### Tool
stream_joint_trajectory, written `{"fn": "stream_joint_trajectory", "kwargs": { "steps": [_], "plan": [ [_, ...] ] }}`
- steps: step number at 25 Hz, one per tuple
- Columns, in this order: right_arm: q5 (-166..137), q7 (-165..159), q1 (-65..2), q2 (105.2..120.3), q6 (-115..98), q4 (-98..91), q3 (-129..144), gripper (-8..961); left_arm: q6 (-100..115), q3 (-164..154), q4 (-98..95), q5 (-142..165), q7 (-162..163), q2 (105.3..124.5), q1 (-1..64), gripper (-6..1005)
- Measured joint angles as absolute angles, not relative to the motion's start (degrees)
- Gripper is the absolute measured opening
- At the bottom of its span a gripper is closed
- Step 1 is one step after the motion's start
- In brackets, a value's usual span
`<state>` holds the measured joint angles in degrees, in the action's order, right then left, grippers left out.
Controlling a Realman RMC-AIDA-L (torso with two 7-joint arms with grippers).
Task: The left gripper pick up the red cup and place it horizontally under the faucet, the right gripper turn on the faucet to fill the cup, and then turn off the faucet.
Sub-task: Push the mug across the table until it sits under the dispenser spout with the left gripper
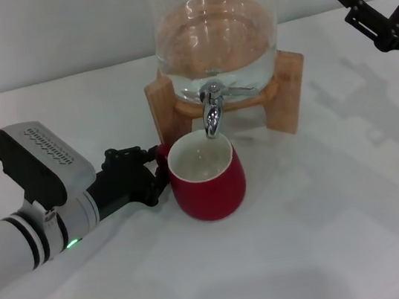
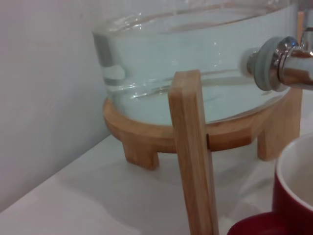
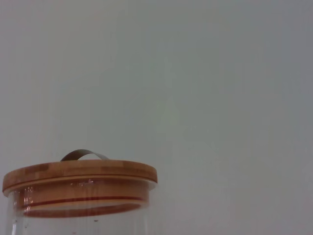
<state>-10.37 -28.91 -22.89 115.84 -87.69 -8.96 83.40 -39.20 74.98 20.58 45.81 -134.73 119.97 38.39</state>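
The red cup (image 1: 207, 177) is standing upright on the white worktop (image 1: 290, 256), mouth up, directly beneath the spout of the faucet (image 1: 212, 110), whose chrome tip is hanging just above the cup's white inside. The cup is sitting just in front of the wooden stand (image 1: 280, 88), between its front legs, and the stand is carrying the clear glass dispenser (image 1: 212, 35), which is holding water in its lower part.

The left tool (image 1: 159, 172) is reaching in from the robot's left along the worktop, its black fingers opening around the cup's small handle at the side of the mug. Behind it, the grey ribbed housing (image 1: 47, 161) and the white arm with a lit green light (image 1: 72, 244) are lying low over the worktop. In the left wrist view, a leg of the stand (image 2: 193, 156) is standing close in front, with the faucet (image 2: 283, 63) off to one side and the cup's rim (image 2: 293, 191) at the edge.

The right tool (image 1: 377, 6) is hovering high at the robot's right, well apart from the faucet and the stand; its fingers are spread open. Its wrist view is showing only the dispenser's wooden lid (image 3: 80, 174) with a thin metal handle, against a plain wall (image 3: 205, 73).
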Motion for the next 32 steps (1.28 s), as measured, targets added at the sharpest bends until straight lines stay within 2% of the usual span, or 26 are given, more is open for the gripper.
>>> {"fn": "stream_joint_trajectory", "kwargs": {
  "steps": [25, 30, 32],
  "plan": [
    [-10.21, -28.91, -23.07, 115.75, -86.91, -8.97, 83.4, 842, -38.71, 74.26, 23.29, 45.82, -133.62, 119.97, 37.0, 375],
    [-10.12, -28.91, -23.2, 115.75, -86.91, -8.97, 83.4, 841, -38.59, 74.27, 23.43, 45.8, -133.37, 119.97, 37.0, 476],
    [-10.1, -28.91, -23.2, 115.75, -86.91, -8.97, 83.4, 841, -38.44, 74.26, 23.47, 45.79, -133.32, 119.97, 37.0, 476]
  ]
}}
